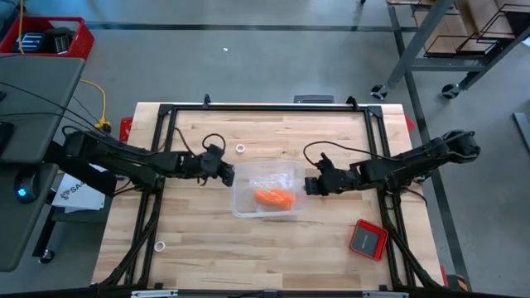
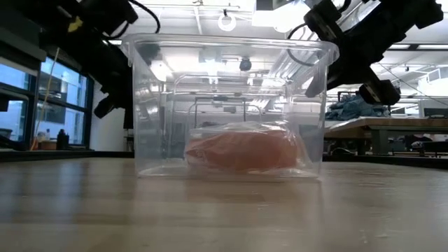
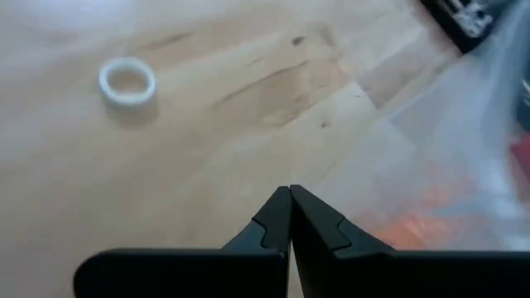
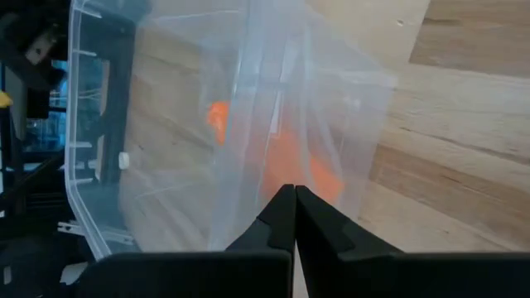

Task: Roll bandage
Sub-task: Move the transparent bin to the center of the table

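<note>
While both arms are reaching in from opposite sides, these lines are going view by view.

High view, container: a clear plastic tub [image 1: 267, 189] is sitting near the middle of the wooden table [image 1: 207, 248], and the orange bandage [image 1: 274, 197] is lying bunched inside it, toward its near half.
High view, grippers: the left gripper [image 1: 225, 172] is hovering just beside the tub's left wall; the right gripper [image 1: 310, 185] is hovering just beside its right wall.
High view, surroundings: a white ring [image 1: 240, 149] is lying beyond the tub, another white ring [image 1: 160, 246] is lying near the table's front left, and a small red device [image 1: 368, 239] is sitting at the front right.

Low view, container: the tub [image 2: 224, 105] is standing upright on the table, with the bandage [image 2: 241, 150] resting on its floor as a soft orange heap.

Left wrist view, gripper: the left gripper [image 3: 290, 199] is showing its fingers pressed together, grasping nothing, with a ring [image 3: 127, 81] lying on the wood beyond.

Right wrist view, gripper: the right gripper [image 4: 294, 197] is likewise clenched on nothing, pointing at the tub wall [image 4: 248, 116], and the bandage [image 4: 286, 161] is glowing orange through the plastic.
</note>
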### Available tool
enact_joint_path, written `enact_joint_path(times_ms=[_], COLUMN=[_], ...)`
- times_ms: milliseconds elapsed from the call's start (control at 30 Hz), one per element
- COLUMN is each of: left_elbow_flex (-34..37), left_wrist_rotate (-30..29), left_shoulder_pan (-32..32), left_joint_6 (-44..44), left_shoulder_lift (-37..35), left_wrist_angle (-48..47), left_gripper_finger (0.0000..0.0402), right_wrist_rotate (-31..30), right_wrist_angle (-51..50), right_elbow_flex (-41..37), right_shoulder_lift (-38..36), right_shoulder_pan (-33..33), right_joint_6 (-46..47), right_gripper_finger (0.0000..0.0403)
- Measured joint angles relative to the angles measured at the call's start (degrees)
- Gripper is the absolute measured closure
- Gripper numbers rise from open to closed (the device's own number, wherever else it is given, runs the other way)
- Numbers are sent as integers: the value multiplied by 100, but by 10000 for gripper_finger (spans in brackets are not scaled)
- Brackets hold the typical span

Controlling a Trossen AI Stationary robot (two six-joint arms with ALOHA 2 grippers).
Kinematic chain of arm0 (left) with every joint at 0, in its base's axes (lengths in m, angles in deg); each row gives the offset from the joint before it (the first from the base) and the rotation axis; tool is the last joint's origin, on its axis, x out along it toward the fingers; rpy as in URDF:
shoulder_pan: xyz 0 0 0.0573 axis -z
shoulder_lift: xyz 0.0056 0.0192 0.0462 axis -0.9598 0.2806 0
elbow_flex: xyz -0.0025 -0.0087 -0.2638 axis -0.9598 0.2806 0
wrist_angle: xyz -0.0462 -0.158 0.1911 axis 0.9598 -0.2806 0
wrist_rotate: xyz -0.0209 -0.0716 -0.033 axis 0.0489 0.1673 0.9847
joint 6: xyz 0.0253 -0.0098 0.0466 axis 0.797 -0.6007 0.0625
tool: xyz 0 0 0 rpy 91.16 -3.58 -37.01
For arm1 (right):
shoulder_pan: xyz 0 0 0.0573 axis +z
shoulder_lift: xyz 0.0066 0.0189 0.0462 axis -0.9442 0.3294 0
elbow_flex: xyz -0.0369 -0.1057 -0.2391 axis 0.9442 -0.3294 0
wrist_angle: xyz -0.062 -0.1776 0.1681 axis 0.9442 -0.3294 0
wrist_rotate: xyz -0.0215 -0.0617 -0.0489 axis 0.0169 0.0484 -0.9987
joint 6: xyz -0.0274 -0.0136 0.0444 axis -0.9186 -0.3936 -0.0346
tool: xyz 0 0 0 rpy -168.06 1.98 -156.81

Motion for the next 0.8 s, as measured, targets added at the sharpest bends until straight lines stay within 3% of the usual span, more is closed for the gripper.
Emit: enact_joint_path(times_ms=[200, 300, 400, 500, 633, 800], left_elbow_flex=[0, 0, 62, 190, 251, 251], left_wrist_rotate=[103, 39, 421, 606, 157, -69], left_shoulder_pan=[-165, -154, 118, 614, 1227, 1520], left_joint_6=[550, 485, 197, -250, -927, -1185], left_shoulder_lift=[-1078, -1702, -2056, -2061, -1680, -1156], left_wrist_angle=[-1055, -1995, -2529, -2580, -2225, -1577], left_gripper_finger=[401, 401, 401, 401, 401, 401], right_wrist_rotate=[-104, -89, -39, -20, -8, -48], right_wrist_angle=[42, 58, 64, 63, 64, 309], right_elbow_flex=[0, 0, 0, 2, 2, 3], right_shoulder_lift=[0, 0, -1, 16, 176, 437], right_shoulder_pan=[-5, 18, 126, 315, 605, 862], right_joint_6=[68, 72, 131, 279, 578, 892], right_gripper_finger=[403, 403, 403, 403, 403, 403])
